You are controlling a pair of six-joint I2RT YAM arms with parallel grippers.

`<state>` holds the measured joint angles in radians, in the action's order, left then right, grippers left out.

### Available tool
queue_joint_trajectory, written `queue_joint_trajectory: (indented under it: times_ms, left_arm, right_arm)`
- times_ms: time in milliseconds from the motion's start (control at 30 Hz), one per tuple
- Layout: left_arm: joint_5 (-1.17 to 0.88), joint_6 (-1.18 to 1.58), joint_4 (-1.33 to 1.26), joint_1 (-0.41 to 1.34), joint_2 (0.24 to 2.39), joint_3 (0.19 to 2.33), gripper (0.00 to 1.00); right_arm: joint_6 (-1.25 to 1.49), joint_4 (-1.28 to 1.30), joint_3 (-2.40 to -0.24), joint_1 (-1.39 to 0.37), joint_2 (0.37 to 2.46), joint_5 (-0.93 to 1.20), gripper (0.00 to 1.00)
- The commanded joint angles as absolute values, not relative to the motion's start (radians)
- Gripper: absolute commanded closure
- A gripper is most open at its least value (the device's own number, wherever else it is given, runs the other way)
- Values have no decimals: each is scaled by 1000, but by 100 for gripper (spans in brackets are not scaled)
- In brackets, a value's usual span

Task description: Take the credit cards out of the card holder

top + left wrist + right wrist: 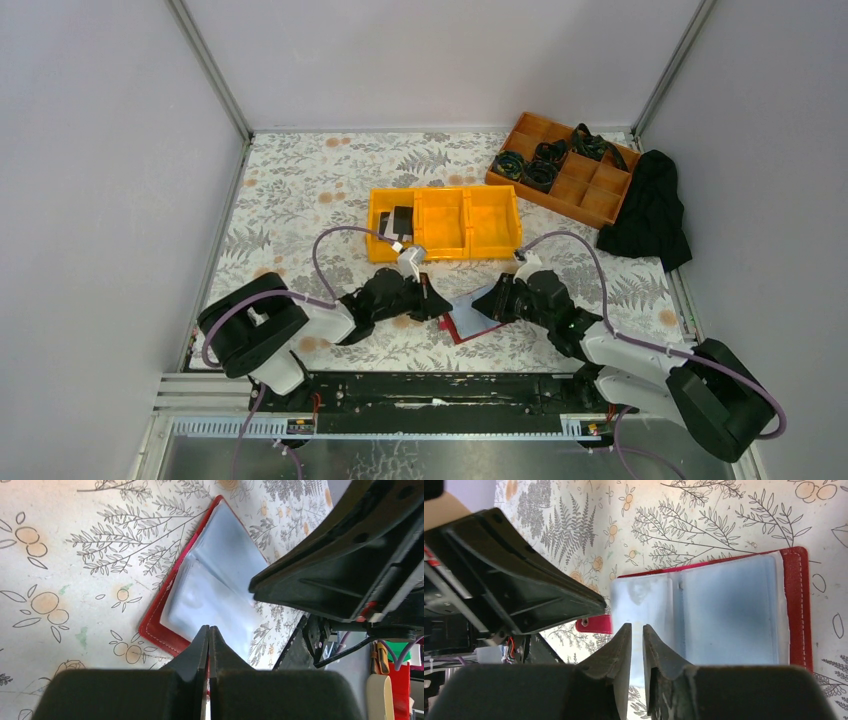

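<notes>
Closed left end effector and barely parted right end effector flank my red folding card holder, nine and three o'clock (sleeves look emptied).

- Card holder is hemmed in: left gripper on one side, right gripper on the other, with little room between them.
- Yellow bin stands near, on the far side of both grippers.
- Table at far left lies open.
- Orange tray and black cloth fill the far right corner.
</notes>
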<state>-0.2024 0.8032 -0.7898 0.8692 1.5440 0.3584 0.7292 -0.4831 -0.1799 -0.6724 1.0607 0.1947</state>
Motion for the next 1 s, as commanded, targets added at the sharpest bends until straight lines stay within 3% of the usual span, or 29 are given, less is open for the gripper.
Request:
queue_joint_trajectory:
  times_ms: [0,333,567,600,667,733,967]
  left_arm:
    - [-231,811,-887,865,1588,381,99]
    - [-271,833,-912,865,1632,404,96]
    - [-330,941,-1107,871,1634,305,85]
    - [-322,939,-1106,873,1629,290,85]
    - [-302,938,-1106,886,1631,263,81]
    - [-307,947,-1118,901,1664,255,78]
    - [-348,1068,-1471,942,1914,196,78]
  right_arm:
    - [708,-419,-176,-681,983,148,78]
    - [677,-382,-185,-681,1004,178,63]
    - [695,-229,-220,-669,941,9,64]
    - [695,-183,-239,-668,912,-18,62]
    - [691,-93,-275,-663,872,-97,42]
    - [660,-32,-304,-650,869,-155,34]
    - [627,7,-352,-615,1006,-108,33]
